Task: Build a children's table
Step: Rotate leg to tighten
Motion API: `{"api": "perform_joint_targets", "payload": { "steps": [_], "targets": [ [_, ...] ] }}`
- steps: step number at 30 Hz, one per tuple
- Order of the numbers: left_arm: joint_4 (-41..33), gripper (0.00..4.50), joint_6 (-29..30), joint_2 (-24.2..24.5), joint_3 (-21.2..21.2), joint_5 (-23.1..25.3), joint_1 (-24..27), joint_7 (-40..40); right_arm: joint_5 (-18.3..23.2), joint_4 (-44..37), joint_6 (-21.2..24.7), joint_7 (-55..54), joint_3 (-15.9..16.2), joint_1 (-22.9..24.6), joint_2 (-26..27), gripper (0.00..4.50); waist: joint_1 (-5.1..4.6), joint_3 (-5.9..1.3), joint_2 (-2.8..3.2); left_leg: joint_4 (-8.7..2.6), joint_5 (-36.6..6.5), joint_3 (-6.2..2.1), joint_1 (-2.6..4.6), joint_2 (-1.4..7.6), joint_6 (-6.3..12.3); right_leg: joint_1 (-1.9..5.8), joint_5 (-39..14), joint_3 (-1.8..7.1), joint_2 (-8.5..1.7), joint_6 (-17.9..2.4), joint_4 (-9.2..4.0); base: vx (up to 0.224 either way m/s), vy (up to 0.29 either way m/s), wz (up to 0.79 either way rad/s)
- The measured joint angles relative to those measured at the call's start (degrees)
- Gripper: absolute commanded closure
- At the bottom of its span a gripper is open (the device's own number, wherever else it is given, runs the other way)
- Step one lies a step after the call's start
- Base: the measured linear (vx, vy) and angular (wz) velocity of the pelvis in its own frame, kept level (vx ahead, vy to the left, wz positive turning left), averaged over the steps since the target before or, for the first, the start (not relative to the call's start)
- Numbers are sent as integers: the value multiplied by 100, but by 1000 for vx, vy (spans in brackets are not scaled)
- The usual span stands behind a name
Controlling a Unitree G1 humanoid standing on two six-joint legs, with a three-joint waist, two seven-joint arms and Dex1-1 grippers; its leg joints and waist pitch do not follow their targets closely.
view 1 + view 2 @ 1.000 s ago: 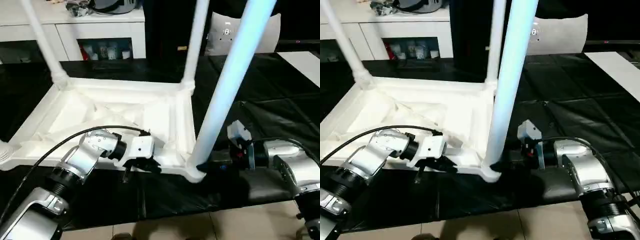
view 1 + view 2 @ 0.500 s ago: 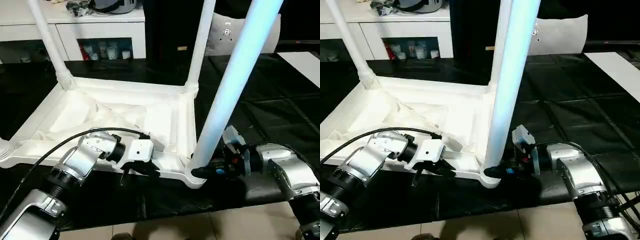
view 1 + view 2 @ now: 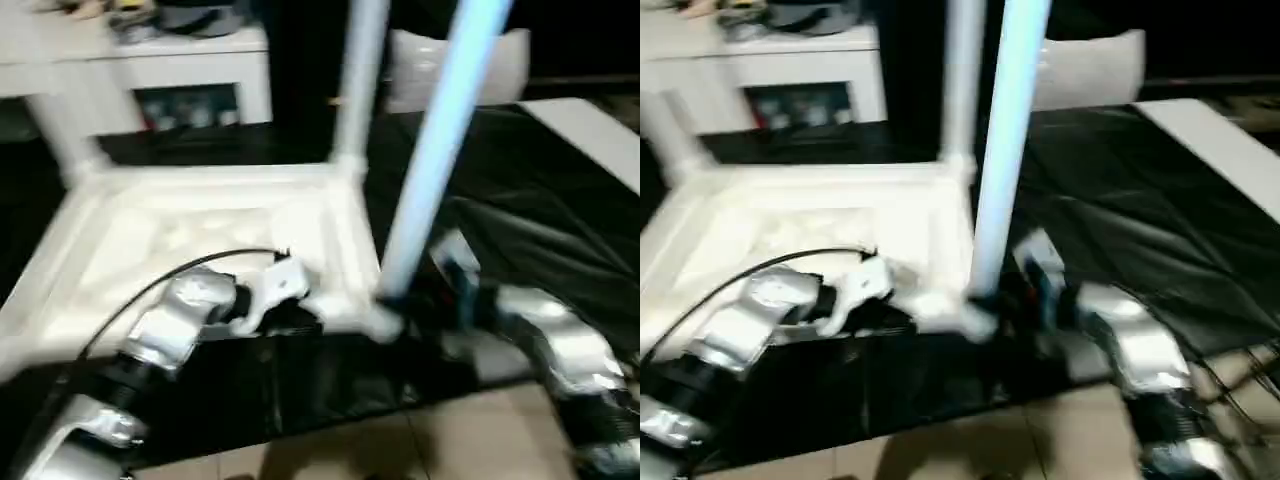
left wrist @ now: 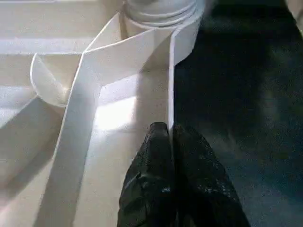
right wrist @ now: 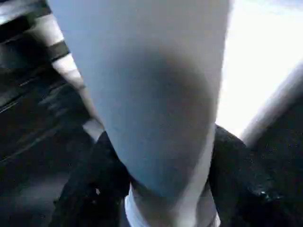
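The children's table lies upside down on a black cloth, its ribbed underside (image 3: 200, 235) facing up and its legs pointing up. My left gripper (image 3: 300, 315) is shut on the thin front rim (image 4: 169, 94), close to the near right corner socket (image 4: 161, 7). The near right leg (image 3: 430, 170) stands in that socket. My right gripper (image 3: 395, 305) is closed around its base, one finger (image 5: 92, 189) pressed against each side of the leg (image 5: 151, 94). Two more legs (image 3: 355, 80) (image 3: 55, 130) rise at the far corners.
A white cabinet (image 3: 180, 70) with glass doors stands behind the table. A pale cushion-like shape (image 3: 440, 60) sits at the back right. The black cloth (image 3: 540, 210) stretches to the right, and tiled floor (image 3: 400, 440) shows at the front edge.
My right gripper has moved in to the base of the near right leg and closed around it. The left gripper keeps its hold on the rim. The camera has shifted.
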Motion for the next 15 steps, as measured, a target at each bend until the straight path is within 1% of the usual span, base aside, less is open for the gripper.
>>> {"api": "perform_joint_targets", "payload": {
  "steps": [1, 2, 3, 4, 5, 7, 8, 10, 13, 14, 15],
  "targets": [
    [86, 450, 170, -275, 55, 119, -80, 411, -197, 143, 80, -709, -103, -194, 286, 242, -65, 1, -1, 21, 0, -2, -10, 1, 1, -13, 0, -4, 0, 0, 1, 0, 0, 0],
    [98, 450, 255, -382, 50, 142, -113, 573, -278, 186, 143, -1044, -118, -288, 374, 242, -114, 1, 0, 26, -1, -16, -17, 0, 2, -13, 0, -29, -6, 0, -13, 0, 0, 0],
    [110, 450, 329, -494, 49, 144, -114, 709, -313, 191, 192, -1269, -134, -311, 418, 242, -149, 1, 0, 24, -1, -30, -16, 2, 2, -4, 0, -53, -6, 0, -35, 0, 0, 0],
    [143, 450, 402, -663, 50, 156, -125, 920, -332, 214, 194, -1551, -225, -314, 509, 242, -169, 0, 1, 24, -1, -48, -16, 8, 2, 1, 0, -88, -6, 1, -64, 0, 0, 0],
    [175, 450, 469, -781, 46, 213, -159, 1077, -353, 261, 185, -1756, -302, -340, 589, 242, -171, -2, 4, 22, -1, -58, -23, 11, 2, 7, 0, -111, -9, 1, -88, 0, 0, 0],
    [309, 450, 599, -1020, 46, 320, -266, 1448, -461, 456, 125, -2207, -447, -465, 795, 242, -172, -2, 9, 24, -1, -70, -23, 11, 3, 22, 1, -128, -14, 1, -99, 0, 0, 0],
    [329, 450, 604, -1068, 41, 359, -275, 1542, -461, 508, 67, -2275, -490, -471, 834, 212, -168, -2, 10, 24, -2, -75, -20, 10, 3, 31, 1, -135, -15, 1, -105, 0, 0, 0],
    [331, 450, 605, -1082, 21, 372, -275, 1602, -443, 548, -7, -2289, -527, -469, 867, 181, -166, -2, 11, 23, -2, -87, -16, 10, 4, 44, 1, -148, -16, 1, -111, 0, 0, 0],
    [304, 450, 605, -1076, -13, 390, -275, 1606, -433, 537, -23, -2259, -561, -449, 905, 175, -167, 0, 13, 23, -3, -97, -19, 9, 5, 52, 1, -155, -16, 1, -113, 0, 0, 0],
    [295, 450, 605, -1071, -24, 391, -274, 1605, -428, 531, -24, -2253, -571, -442, 905, 155, -167, 0, 13, 21, -3, -99, -18, 9, 5, 53, 1, -154, -16, 1, -113, 0, 0, 0],
    [275, 450, 518, -1007, -62, 402, -273, 1572, -418, 523, -70, -2149, -554, -412, 843, 155, -162, 0, 15, 21, -3, -100, -19, 9, 5, 53, 1, -154, -16, 1, -113, 0, 0, 0]
  ]
}}
